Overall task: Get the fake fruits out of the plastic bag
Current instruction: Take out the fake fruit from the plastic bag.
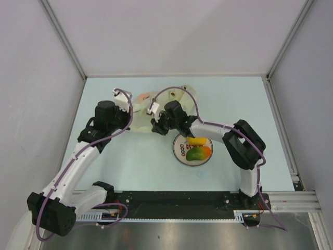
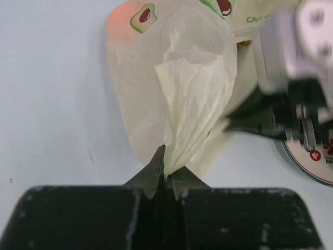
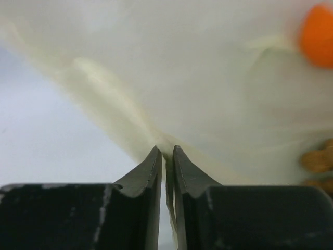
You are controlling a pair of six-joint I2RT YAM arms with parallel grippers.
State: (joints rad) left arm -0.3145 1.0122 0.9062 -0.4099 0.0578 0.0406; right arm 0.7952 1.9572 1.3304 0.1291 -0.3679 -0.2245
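Item: plastic bag, thin, creased, pale cream, printed with small avocado pictures. It lies toward the far middle of the pale blue table, bunched up between both arms.

Left gripper: jaws nearly closed, pinching a gathered fold of the bag, which rises from the tips as a crumpled peak.

Right gripper: jaws drawn close together with only a thin slit between them, a pleat of the bag's film caught in it (the film fills most of that wrist view).

Contents seen through the film: an orange fruit at the upper right of the right wrist view and a brown cluster at its right edge, both blurred.

Plate: round, white, with red marks, just near of the bag on the right. On it are a yellow fruit and a green-red mango, touching each other.
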